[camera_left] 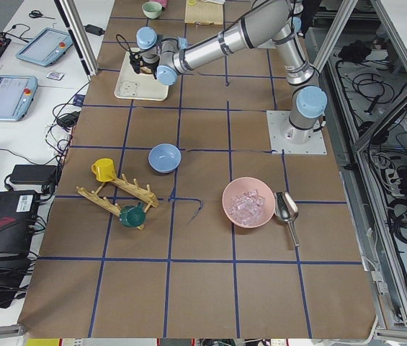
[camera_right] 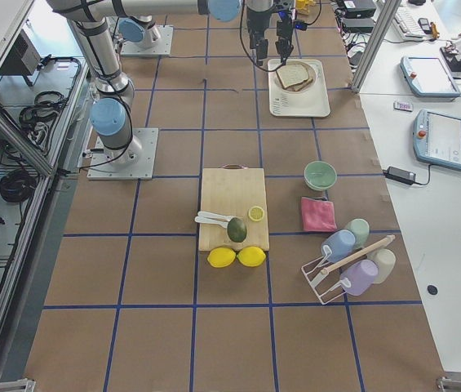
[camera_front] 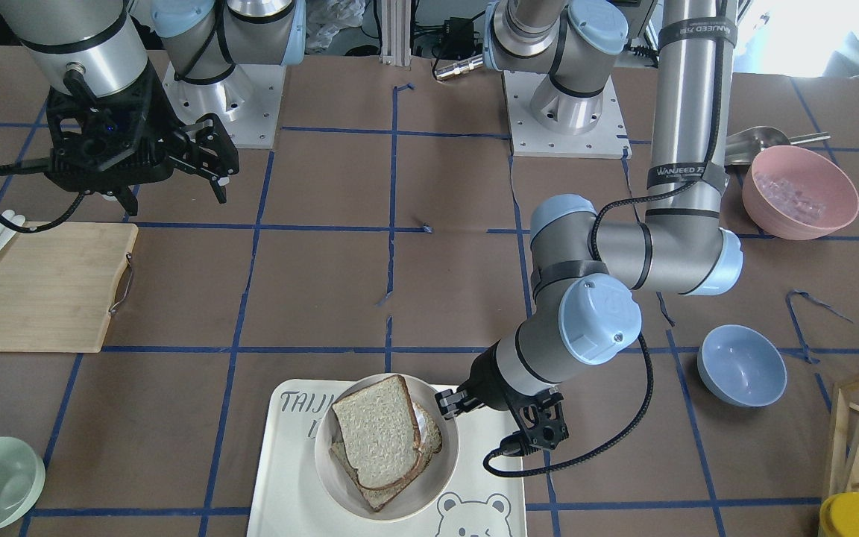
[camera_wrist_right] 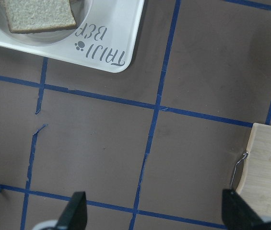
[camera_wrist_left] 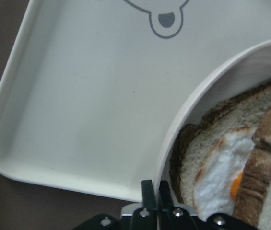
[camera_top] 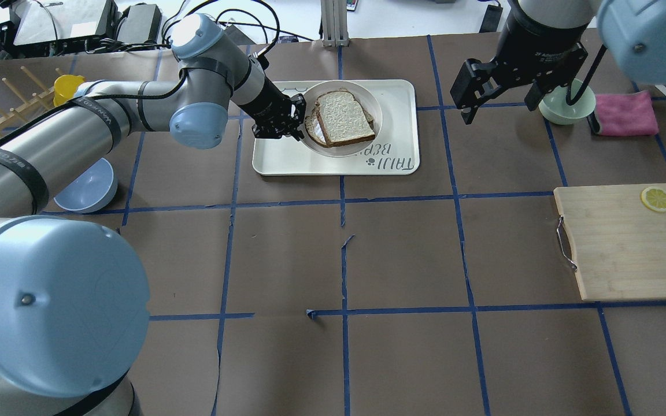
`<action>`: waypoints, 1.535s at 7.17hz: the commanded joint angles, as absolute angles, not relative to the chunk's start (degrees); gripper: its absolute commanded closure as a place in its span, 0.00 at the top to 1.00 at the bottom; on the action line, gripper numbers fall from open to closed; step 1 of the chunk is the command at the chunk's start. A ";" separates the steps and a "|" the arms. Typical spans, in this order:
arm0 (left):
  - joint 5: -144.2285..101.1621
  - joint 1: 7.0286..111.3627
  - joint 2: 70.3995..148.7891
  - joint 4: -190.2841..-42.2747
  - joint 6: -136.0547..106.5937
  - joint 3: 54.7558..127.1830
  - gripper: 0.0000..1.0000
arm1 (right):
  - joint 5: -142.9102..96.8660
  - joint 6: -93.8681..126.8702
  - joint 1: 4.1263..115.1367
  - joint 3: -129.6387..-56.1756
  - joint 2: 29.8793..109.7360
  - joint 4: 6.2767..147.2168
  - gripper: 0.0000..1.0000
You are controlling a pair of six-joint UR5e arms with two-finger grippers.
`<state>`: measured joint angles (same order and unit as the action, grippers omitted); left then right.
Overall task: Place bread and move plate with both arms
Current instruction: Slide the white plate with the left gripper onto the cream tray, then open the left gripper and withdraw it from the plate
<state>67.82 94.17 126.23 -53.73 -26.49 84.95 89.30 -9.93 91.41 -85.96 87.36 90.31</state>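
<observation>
Pinching the left rim of the plate (camera_top: pixel 339 152), the left gripper (camera_top: pixel 300 119) is clamped on it. The bread (camera_top: pixel 344 117) lies on that plate, held just above the far tray (camera_top: pixel 393 95). Well to its right, the right gripper (camera_top: pixel 499 112) hangs spread, and the free right rim lies nearest it.

Bare surface (camera_top: pixel 402 248) robot-side of tray (camera_top: pixel 287 159); left gripper (camera_top: pixel 301 118) on plate (camera_top: pixel 327 86) rim tray-left; right gripper (camera_top: pixel 499 110) hovering tray-right.
</observation>
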 commanded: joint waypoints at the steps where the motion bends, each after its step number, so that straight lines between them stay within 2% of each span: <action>1: 67.94 93.69 128.76 -53.70 -26.02 83.32 0.00 | 89.30 -9.93 91.41 -85.96 87.36 90.26 1.00; 4: 67.94 93.34 129.46 -53.70 -25.66 83.67 0.00 | 89.30 -10.02 91.41 -85.96 87.36 90.26 1.00; 5: 67.94 93.34 129.38 -53.61 -25.05 83.67 0.14 | 89.30 -10.11 91.41 -85.96 87.36 90.26 1.00; 6: 68.20 93.34 129.29 -53.70 -25.14 83.24 0.71 | 89.30 -10.11 91.41 -85.96 87.36 90.26 1.00; 7: 68.46 93.34 127.89 -53.79 -25.22 83.23 0.93 | 89.30 -10.02 91.41 -85.96 87.36 90.26 1.00; 8: 68.55 93.34 126.05 -54.57 -25.22 83.32 0.98 | 89.30 -9.85 91.41 -85.96 87.36 90.35 1.00; 11: 69.34 94.56 114.40 -64.65 -25.14 88.04 0.98 | 89.30 -7.82 91.41 -85.96 87.36 90.35 1.00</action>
